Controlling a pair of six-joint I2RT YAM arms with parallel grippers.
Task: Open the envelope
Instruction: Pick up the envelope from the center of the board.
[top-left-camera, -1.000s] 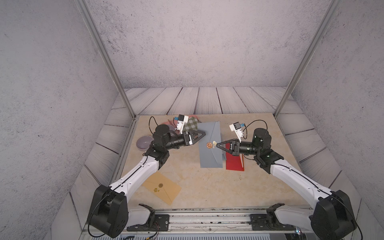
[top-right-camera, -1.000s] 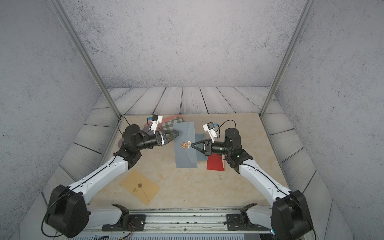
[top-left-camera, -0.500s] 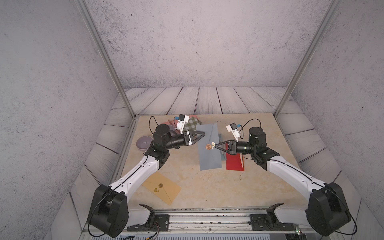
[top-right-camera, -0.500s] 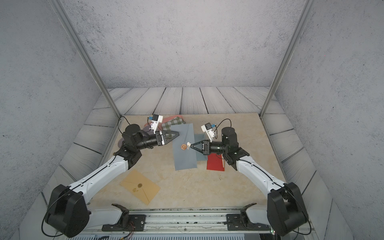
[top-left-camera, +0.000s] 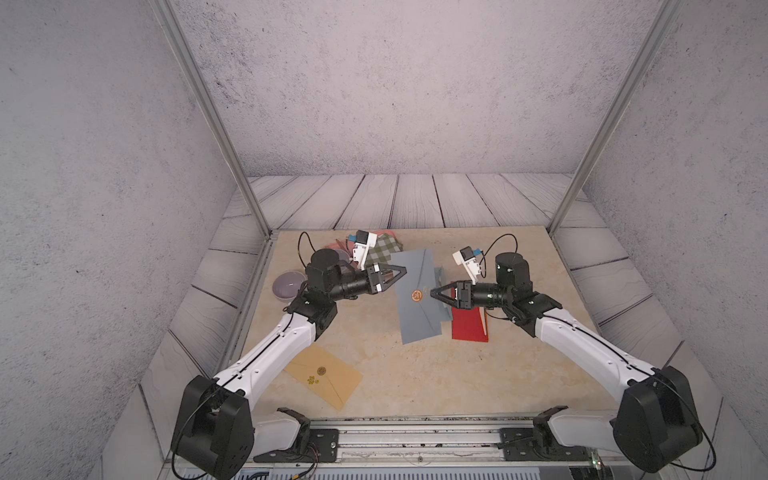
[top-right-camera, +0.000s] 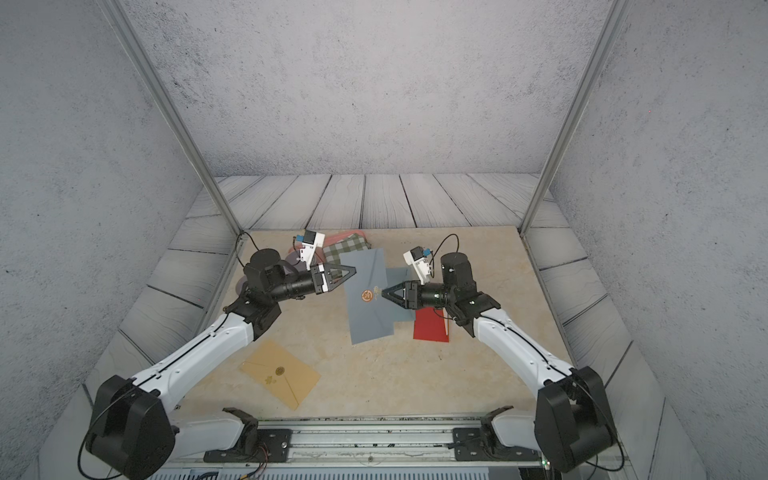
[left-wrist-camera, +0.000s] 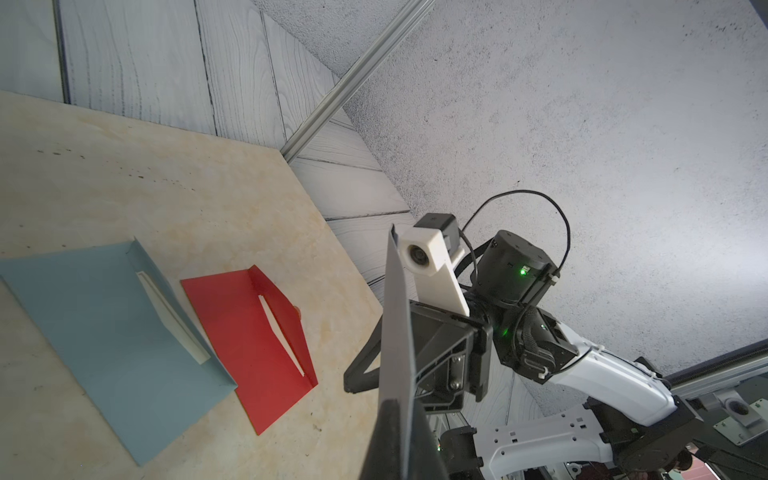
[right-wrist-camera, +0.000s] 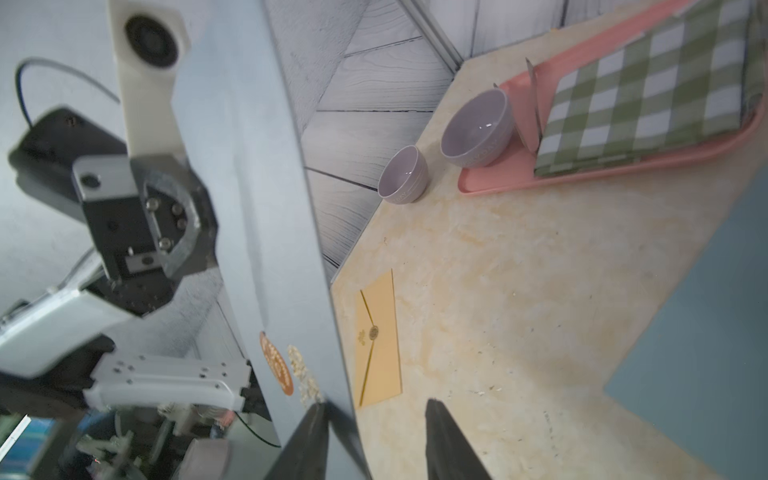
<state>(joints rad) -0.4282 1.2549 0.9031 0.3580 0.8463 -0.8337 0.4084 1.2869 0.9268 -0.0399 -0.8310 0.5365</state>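
Overhead stereo pair, wrist views share envelope (right-wrist-camera: 257, 208)

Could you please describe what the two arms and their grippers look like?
The left arm and right arm share white shells, black joints and thin black cables. The left gripper and right gripper have black triangular open-frame fingers, each topped by a white camera mount with a blue connector.

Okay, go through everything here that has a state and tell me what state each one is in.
Held grey envelope: lifted, wax seal in place.
Left claw: shut on that envelope's edge.
Right claw: open.
Blue envelope on table: flat, flap open.
Red envelope: flat, flap open.
Tan envelope: flat, sealed.
Bowl by tray: upright, empty.
Other bowl: upright, empty.
Checked cloth: folded, on pink tray.
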